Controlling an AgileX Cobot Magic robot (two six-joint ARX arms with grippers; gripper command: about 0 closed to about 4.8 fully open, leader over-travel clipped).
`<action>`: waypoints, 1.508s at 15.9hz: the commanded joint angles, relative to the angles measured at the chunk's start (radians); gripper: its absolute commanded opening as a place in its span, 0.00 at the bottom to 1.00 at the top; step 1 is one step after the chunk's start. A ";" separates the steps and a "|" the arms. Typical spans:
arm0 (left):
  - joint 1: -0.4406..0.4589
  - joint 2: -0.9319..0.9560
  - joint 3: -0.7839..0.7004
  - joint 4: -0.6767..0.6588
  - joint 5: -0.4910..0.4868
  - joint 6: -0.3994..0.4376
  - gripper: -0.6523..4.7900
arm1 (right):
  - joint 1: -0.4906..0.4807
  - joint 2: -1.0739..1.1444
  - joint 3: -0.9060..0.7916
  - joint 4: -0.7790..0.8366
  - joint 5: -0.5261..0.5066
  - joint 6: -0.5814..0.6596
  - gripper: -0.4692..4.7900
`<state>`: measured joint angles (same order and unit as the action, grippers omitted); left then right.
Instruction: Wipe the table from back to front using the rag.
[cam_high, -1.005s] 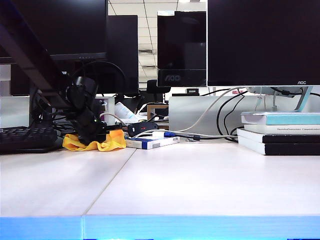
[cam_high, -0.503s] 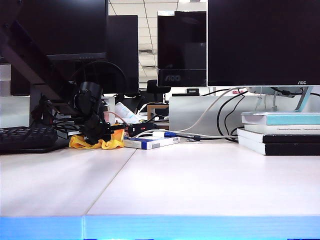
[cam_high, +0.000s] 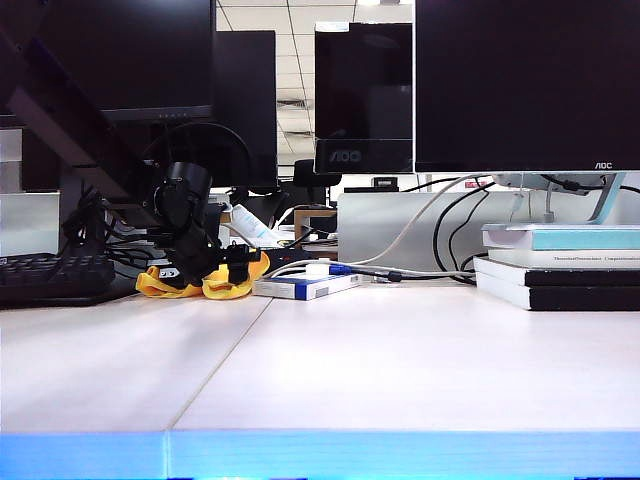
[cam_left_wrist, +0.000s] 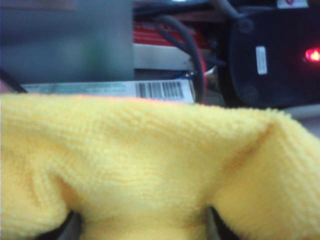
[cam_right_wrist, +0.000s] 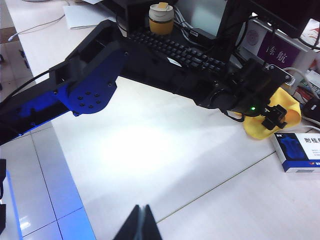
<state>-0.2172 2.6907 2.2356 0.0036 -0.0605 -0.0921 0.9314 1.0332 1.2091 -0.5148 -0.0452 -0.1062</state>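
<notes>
The left gripper (cam_high: 236, 268) is sitting at the back of the table (cam_high: 420, 360) with its jaws spread wide around the bunched rag (cam_high: 205, 284), probably placing it for a pull toward the front edge. The right gripper (cam_right_wrist: 141, 220) is waiting closed above bare table, holding nothing.

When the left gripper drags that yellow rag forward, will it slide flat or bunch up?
Likely bunches: the rag already lies humped in soft folds under the left gripper. It looks floppy and light. Its fuzzy pile may drag slightly on the smooth table.
</notes>
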 joint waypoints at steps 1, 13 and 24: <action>-0.003 -0.014 -0.012 -0.167 -0.048 0.040 0.70 | 0.000 0.002 0.003 0.010 0.003 -0.004 0.09; -0.104 -0.176 -0.012 -0.357 -0.209 0.396 0.76 | -0.049 0.002 0.003 0.027 0.002 -0.026 0.09; -0.208 -0.259 -0.012 -0.519 -0.217 0.459 0.50 | -0.049 0.002 0.003 0.078 0.003 -0.026 0.09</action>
<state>-0.4126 2.4500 2.2200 -0.5037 -0.2729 0.3672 0.8818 1.0386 1.2091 -0.4580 -0.0456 -0.1291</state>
